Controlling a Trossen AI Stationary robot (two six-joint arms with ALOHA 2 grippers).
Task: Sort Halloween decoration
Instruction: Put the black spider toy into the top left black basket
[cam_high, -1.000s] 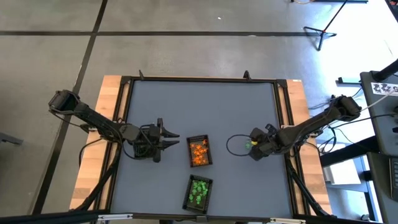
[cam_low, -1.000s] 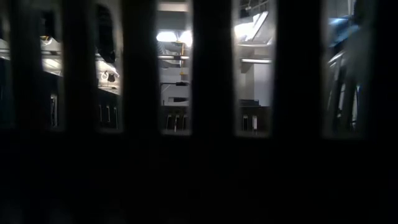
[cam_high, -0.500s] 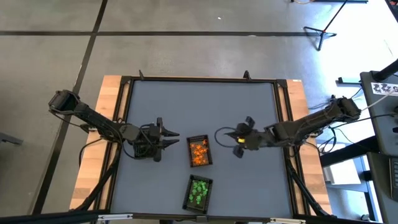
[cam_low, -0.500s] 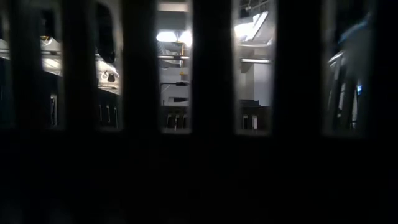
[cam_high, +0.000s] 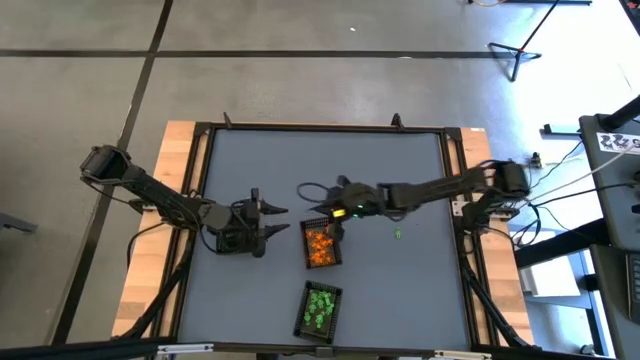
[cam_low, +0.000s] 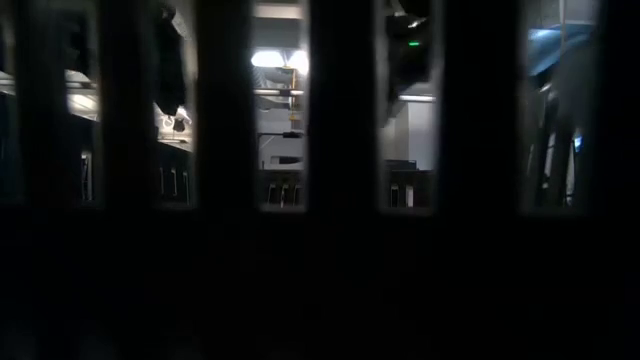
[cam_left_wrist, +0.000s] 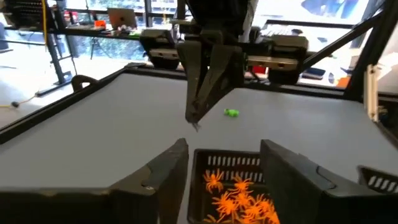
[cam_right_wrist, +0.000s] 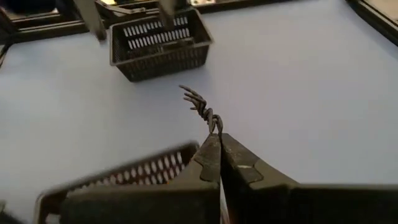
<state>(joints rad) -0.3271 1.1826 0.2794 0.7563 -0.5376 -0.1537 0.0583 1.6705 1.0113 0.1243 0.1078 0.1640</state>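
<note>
The right gripper (cam_right_wrist: 219, 144), jaws pinching a black spider (cam_right_wrist: 200, 106), is bringing it to the left gripper to hand it over; left gripper (cam_left_wrist: 224, 163) is waiting wide.

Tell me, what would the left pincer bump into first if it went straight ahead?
Most likely the right gripper's fingertips and what they hold, right ahead of the open left pincer; exact height is hard to judge.

Low view almost wholly blocked by dark upright bars (cam_low: 335, 180), table and trays unseen behind them. Orange trinkets (cam_high: 319, 245) and green ones (cam_high: 320, 305) too small from above to tell shapes. Orange-filled tray (cam_left_wrist: 230, 165) cut by bottom edge, flanked by left tool's fingers (cam_left_wrist: 163, 177)
</note>
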